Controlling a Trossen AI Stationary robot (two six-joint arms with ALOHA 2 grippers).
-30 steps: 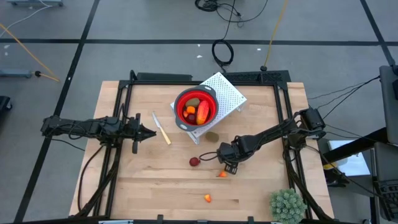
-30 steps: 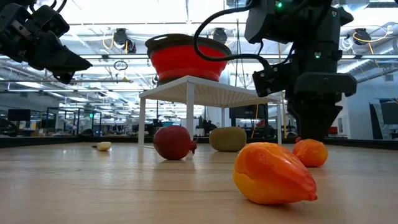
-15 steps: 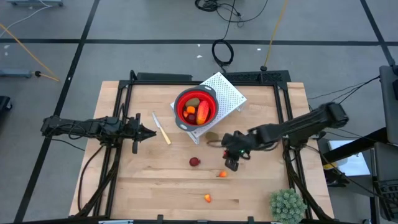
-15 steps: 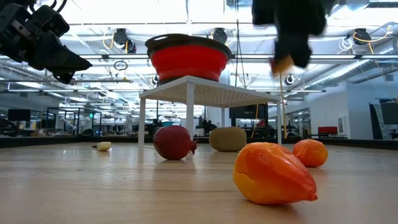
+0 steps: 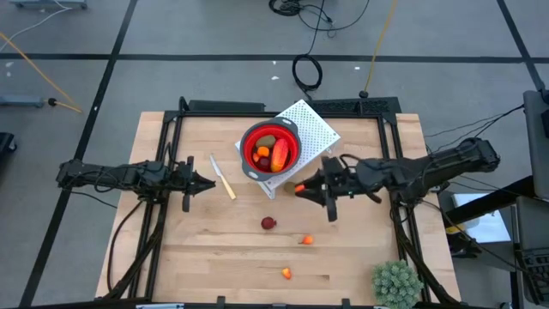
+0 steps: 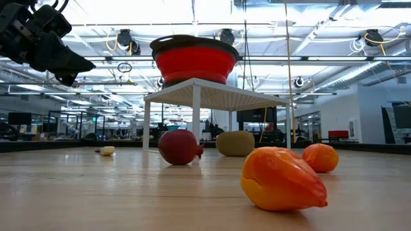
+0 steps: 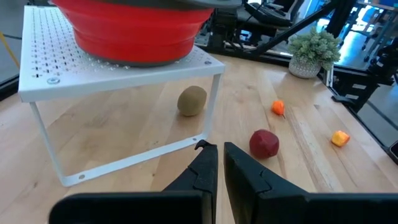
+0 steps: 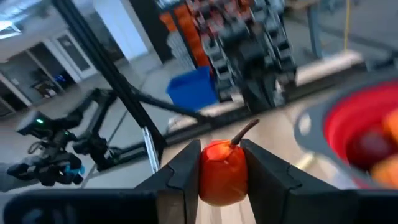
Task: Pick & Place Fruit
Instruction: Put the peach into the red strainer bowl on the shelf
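Observation:
A red bowl (image 5: 270, 148) with several fruit pieces inside stands on a white perforated stand (image 5: 316, 127). My right gripper (image 5: 302, 187) is just on the near side of the bowl, high above the table, shut on a small orange-red fruit (image 8: 222, 173). A dark red ball (image 5: 268, 223) and two orange bits (image 5: 307, 239) (image 5: 286, 274) lie on the table. An olive oval (image 7: 191, 99) lies beside the stand. My left gripper (image 5: 206, 182) waits shut at the table's left. My right gripper pinches the orange-red fruit by its two sides (image 8: 205, 177) between its two fingers (image 8: 183, 177). The fingers lie level and point toward the table's left. The fruit is lifted clear of the table, and its thin stem (image 8: 244, 132) sticks out at the fingertip end.
A cream-handled knife (image 5: 224, 178) lies left of the stand. A spiky green plant ball (image 5: 396, 283) sits at the near right corner. Black frame rails (image 5: 388, 146) run along the table's sides. Bare wood lies along the near edge.
My right gripper has risen from the table beside the farther orange bit, tipped from pointing down to level, and gone toward the bowl. The small orange-red fruit went up with it, clear of the table. In the low view it has left the picture upward.

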